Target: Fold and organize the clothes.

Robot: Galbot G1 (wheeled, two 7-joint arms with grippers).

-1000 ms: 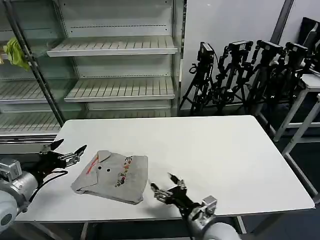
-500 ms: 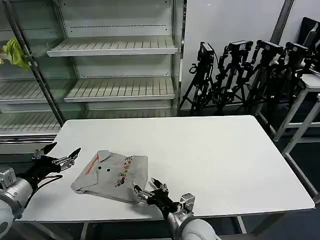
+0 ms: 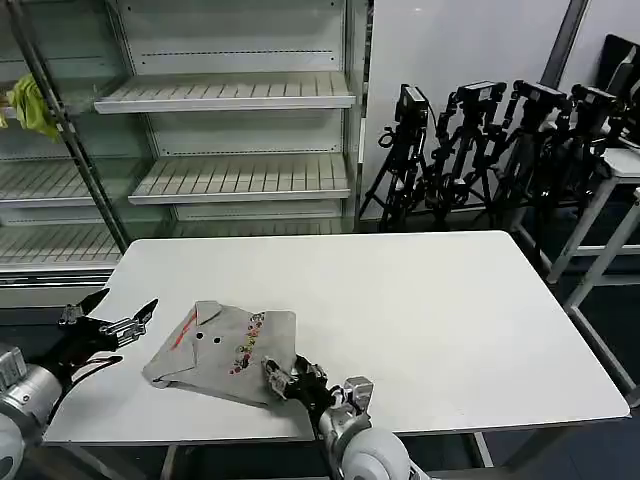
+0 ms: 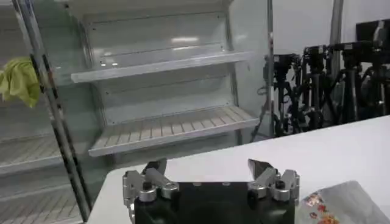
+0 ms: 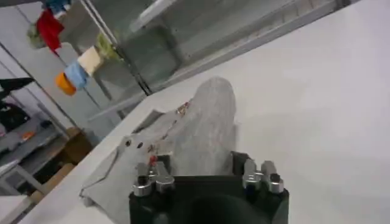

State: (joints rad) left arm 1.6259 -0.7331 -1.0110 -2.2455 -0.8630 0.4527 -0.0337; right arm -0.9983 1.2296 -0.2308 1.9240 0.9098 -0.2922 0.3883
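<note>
The folded grey shirt (image 3: pixel 225 352) lies on the white tabletop (image 3: pixel 420 320). The right hand (image 3: pixel 283 379), fingers apart, sits at its near corner. The left hand (image 3: pixel 105 320) waits beside it, open. A push could mess the fold.

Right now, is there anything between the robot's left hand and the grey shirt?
No. In the head view, only bare white table lies between the open left hand and the folded grey shirt. The right hand is at the shirt's near edge.
</note>
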